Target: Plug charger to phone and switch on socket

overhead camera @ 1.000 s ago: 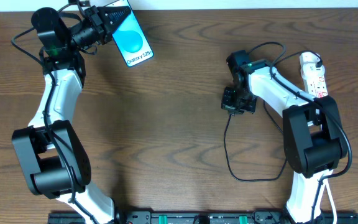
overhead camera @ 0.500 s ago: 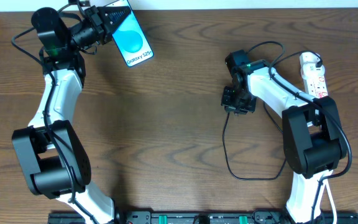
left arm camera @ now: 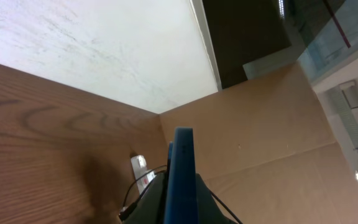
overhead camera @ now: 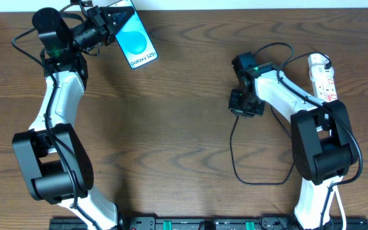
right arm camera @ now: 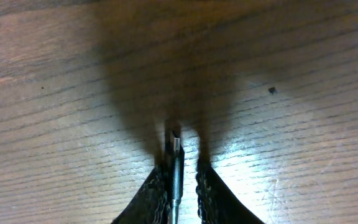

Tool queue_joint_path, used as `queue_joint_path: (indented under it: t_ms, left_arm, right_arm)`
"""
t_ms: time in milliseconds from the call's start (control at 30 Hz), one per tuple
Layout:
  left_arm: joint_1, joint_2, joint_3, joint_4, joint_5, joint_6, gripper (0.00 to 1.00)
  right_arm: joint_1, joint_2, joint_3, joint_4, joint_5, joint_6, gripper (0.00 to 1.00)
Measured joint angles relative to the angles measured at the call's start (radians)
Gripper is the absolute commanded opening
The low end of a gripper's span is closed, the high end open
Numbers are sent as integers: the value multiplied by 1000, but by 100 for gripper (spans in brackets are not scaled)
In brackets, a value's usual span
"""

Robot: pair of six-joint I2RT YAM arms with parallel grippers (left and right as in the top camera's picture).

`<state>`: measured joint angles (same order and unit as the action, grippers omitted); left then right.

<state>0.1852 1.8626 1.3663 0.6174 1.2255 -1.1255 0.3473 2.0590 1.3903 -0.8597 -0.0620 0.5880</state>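
Note:
The phone (overhead camera: 135,39), blue-cyan screen reading "Galaxy S25+", is held off the table at the top left by my left gripper (overhead camera: 110,22), which is shut on it. In the left wrist view the phone (left arm camera: 182,168) shows edge-on between the fingers (left arm camera: 182,214). My right gripper (overhead camera: 243,108) is low over the table's middle right, fingers (right arm camera: 183,171) drawn close on the charger's small plug tip (right arm camera: 175,149), which pokes out past them. The black charger cable (overhead camera: 234,160) loops down and right. The white socket (overhead camera: 322,78) lies at the far right; the charger's other end is hidden.
The socket also shows small and far off in the left wrist view (left arm camera: 138,165). The right arm's own links (overhead camera: 318,140) cover part of the cable near the socket. A rail (overhead camera: 203,223) runs along the table's front edge.
The right gripper has shifted very slightly over the plug tip. The left arm and the phone have not moved.

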Motion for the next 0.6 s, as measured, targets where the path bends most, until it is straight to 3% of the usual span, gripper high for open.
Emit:
queue_joint_path:
  t_ms: [200, 600]
  left_arm:
    - [0, 0, 0, 0, 0, 0, 7]
    - [0, 0, 0, 0, 0, 0, 7]
  right_arm:
    - [5, -2, -5, -3, 25, -2, 1]
    - [3, -4, -6, 6, 4, -17, 1]
